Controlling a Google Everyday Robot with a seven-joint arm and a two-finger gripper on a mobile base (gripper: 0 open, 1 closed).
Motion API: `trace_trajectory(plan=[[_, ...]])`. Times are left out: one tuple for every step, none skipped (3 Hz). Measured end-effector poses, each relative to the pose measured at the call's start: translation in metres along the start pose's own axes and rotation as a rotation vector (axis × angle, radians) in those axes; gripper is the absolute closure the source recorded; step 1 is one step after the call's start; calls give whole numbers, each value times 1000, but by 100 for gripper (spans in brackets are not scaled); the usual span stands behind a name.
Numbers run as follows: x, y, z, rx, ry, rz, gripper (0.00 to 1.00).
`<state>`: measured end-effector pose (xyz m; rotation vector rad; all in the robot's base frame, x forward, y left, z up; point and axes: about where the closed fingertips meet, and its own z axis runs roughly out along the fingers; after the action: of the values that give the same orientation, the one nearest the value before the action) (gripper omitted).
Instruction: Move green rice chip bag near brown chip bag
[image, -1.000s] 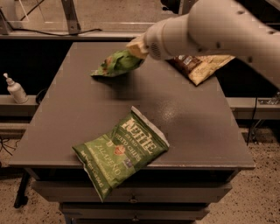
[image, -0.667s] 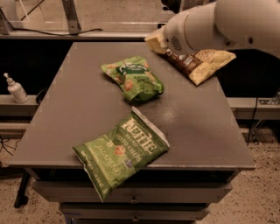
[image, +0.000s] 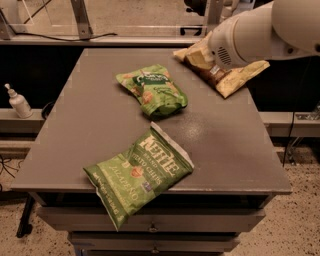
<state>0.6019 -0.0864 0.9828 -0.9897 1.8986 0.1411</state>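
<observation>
At the back right corner of the counter (image: 85, 120) lies the brown chip bag (image: 231, 79), flat, with its tan end reaching out past the right edge. The robot's white arm (image: 260, 32) hangs over the far part of this bag and hides some of it. The gripper (image: 198, 54) sits at the arm's end, above the bag's left corner and clear of the green rice chip bag (image: 153, 91). Whether its jaws are apart or together cannot be told from this view.

Task status: the green rice chip bag rests on the counter at centre back, free of any hold and slightly crumpled. It lies just left of the brown chip bag with a narrow strip of bare surface between them, not touching. On that showing I judge the placement made and the task all but complete. What appears left is for the arm to draw off without dragging either bag.

Edges and room: the green rice chip bag lies well inside every edge. A second green bag, the Kettle bag (image: 136, 176), lies at the front with its lower corner hanging over the front edge, well apart from the other two. Open surface runs down the left side and the right front. A small bottle (image: 19, 103) stands off the counter to the left.
</observation>
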Motion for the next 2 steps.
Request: trace_trajectory(plan=[[-7,28,13,-89,-9,27,59],[-19,64,32,-187,-23,18,36]])
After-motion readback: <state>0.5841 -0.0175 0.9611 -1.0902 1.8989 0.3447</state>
